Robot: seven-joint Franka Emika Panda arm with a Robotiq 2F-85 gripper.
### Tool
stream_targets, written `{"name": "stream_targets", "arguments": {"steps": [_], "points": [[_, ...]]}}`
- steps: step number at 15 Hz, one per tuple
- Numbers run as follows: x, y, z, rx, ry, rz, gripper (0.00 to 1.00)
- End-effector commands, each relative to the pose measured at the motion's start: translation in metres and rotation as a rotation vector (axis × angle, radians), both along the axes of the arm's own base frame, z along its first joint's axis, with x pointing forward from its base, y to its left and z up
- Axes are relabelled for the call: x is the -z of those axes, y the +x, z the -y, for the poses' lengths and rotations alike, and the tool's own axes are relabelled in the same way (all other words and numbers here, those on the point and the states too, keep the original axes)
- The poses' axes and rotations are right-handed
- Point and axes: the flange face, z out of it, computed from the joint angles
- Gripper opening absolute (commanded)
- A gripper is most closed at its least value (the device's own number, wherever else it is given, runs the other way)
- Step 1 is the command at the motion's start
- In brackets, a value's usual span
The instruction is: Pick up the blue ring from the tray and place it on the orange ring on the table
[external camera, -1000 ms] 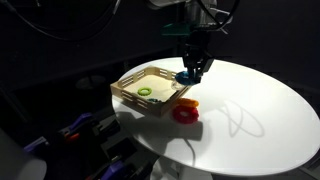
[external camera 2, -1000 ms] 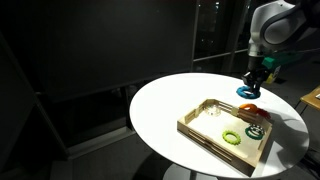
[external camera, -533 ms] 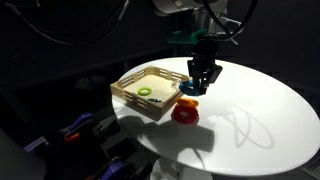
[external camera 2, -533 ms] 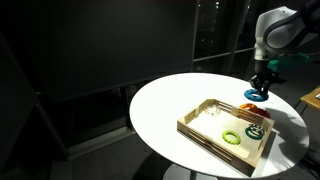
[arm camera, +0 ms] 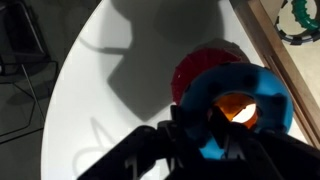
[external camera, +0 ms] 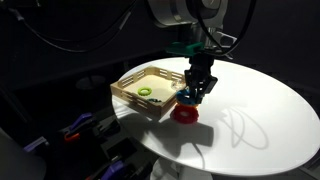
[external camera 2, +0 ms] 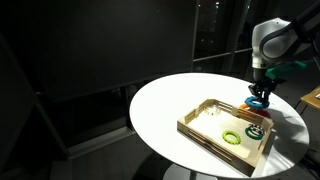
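Observation:
My gripper [external camera: 196,90] is shut on the blue ring [external camera: 190,99] and holds it low over the white table [external camera: 262,100], just outside the wooden tray [external camera: 128,87]. In the wrist view the blue ring [arm camera: 262,88] sits right above the orange ring [arm camera: 236,107], which shows through its hole. I cannot tell whether the two rings touch. My dark fingers [arm camera: 200,142] grip the ring's near side. In an exterior view the gripper [external camera 2: 258,94] and blue ring [external camera 2: 256,102] are by the tray's [external camera 2: 205,127] far corner. The orange ring is mostly hidden in both exterior views.
A red ring [external camera: 185,114] lies on the table next to the orange one, also in the wrist view [arm camera: 203,68]. A green ring [external camera: 145,92] lies inside the tray, seen too in an exterior view [external camera 2: 232,137]. The table's round edge [arm camera: 62,100] is near.
My gripper has carried the blue ring away from the tray's corner and down, to just over the orange ring beside the red ring.

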Motion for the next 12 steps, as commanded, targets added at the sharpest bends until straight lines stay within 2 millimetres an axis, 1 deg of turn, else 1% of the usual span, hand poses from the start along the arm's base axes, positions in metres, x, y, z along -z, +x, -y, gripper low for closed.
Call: {"name": "stream_targets", "arguments": {"steps": [1,4,5,6,9,11,12], "points": [[-0.0012,0.0113,-0.0035,0.008,-0.012,-0.003,0.10],[0.0024,0.0141,-0.0077,0.000,-0.014,-0.008,0.10],[0.0042,0.0145,-0.0088,-0.003,-0.015,-0.011,0.12],[0.0057,0.0148,-0.0098,-0.005,-0.015,-0.014,0.54],[0.0083,0.0153,-0.0118,-0.010,-0.016,-0.020,0.73],[0.0074,0.0154,-0.0129,-0.012,-0.016,-0.020,0.90],[0.0060,0.0155,-0.0134,-0.014,-0.016,-0.019,0.96]]}}
